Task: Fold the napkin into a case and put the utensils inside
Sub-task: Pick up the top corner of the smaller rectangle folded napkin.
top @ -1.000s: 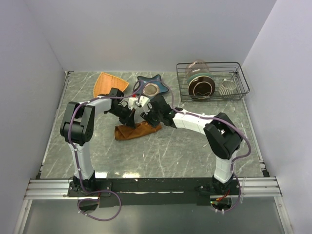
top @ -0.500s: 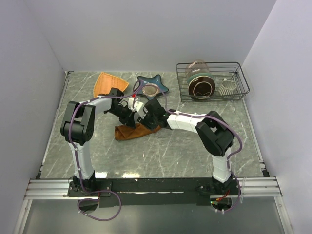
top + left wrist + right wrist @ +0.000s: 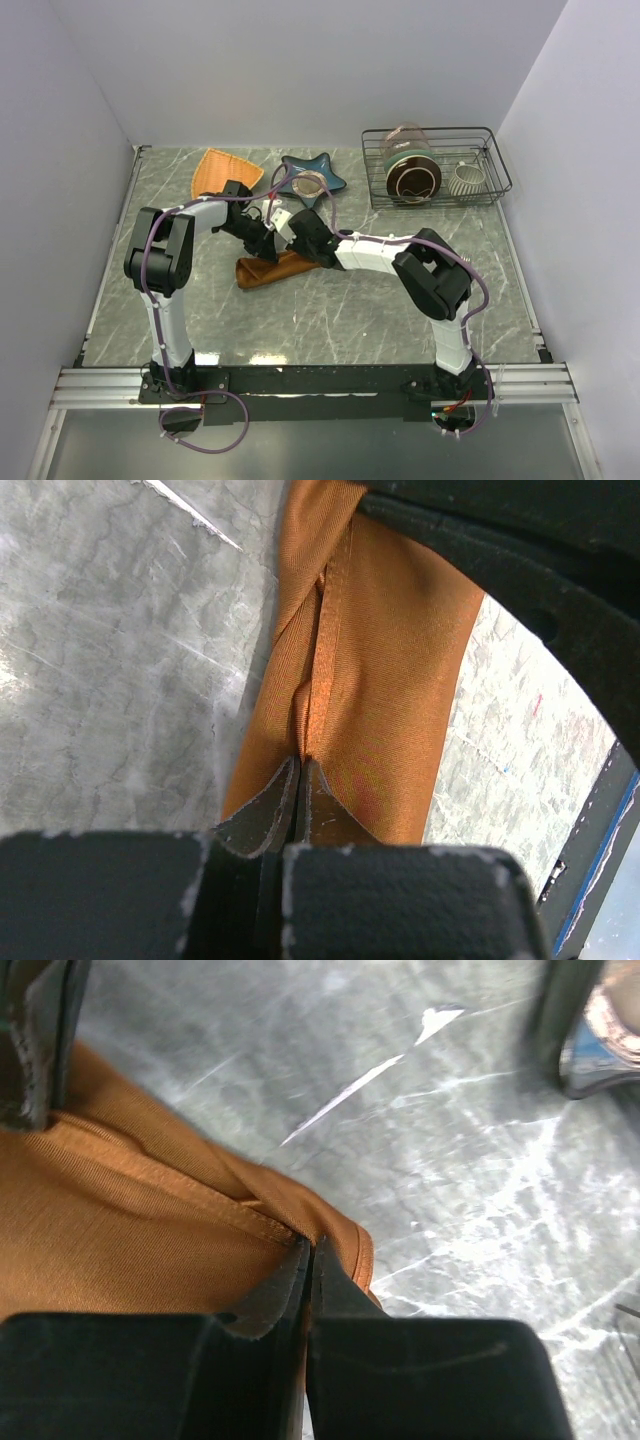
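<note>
Robot lab cell: white walls [image 3: 300,70], marble-look table [image 3: 400,310].

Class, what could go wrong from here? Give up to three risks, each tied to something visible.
1. The left gripper and right gripper each pinch only the hem of the rust-orange cloth napkin; it might slip free in a fold.
2. The grippers sit close together, so they could collide.
3. The blue star-shaped dish lies just behind; a lift might knock it.

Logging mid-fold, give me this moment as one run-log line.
step: folding napkin | left pincer: shut on napkin hem | right pincer: shut on napkin corner | napkin: folded strip
</note>
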Robot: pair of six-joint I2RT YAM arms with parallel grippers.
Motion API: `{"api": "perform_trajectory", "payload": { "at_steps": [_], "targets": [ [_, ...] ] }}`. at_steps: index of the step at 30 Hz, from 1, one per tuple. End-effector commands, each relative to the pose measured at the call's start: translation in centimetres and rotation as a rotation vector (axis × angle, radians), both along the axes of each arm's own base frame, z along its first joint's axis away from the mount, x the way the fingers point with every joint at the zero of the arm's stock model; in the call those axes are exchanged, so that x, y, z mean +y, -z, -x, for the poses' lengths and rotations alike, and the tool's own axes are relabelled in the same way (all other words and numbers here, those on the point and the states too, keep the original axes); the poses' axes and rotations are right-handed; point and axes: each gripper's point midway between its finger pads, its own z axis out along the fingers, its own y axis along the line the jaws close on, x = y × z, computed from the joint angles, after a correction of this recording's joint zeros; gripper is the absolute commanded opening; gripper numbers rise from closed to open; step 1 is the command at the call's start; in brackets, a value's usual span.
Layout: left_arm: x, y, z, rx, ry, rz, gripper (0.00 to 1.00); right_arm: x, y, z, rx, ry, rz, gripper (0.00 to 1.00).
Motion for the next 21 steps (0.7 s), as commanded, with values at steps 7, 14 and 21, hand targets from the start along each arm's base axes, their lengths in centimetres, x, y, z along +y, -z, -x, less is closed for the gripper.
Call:
{"api": "perform_trajectory", "payload": {
  "at_steps": [7,14,21],
  "targets": [
    [2.7,4.0,1.8,0.110,-0.025,-0.144,0.01,-0.2,-2.7,-1.0,-0.046,0.058,-0.041,0.27],
    [2.7,4.1,1.9,0.115,-0.025,-0.145,0.01,0.9,-7.2,-1.5,0.031,0.075,-0.157,0.32],
    [2.6,4.1,1.9,0.114,-0.024,-0.142,0.01,0.2,-5.4,-0.1,0.155,0.027,-0.111,0.33]
  ]
}}
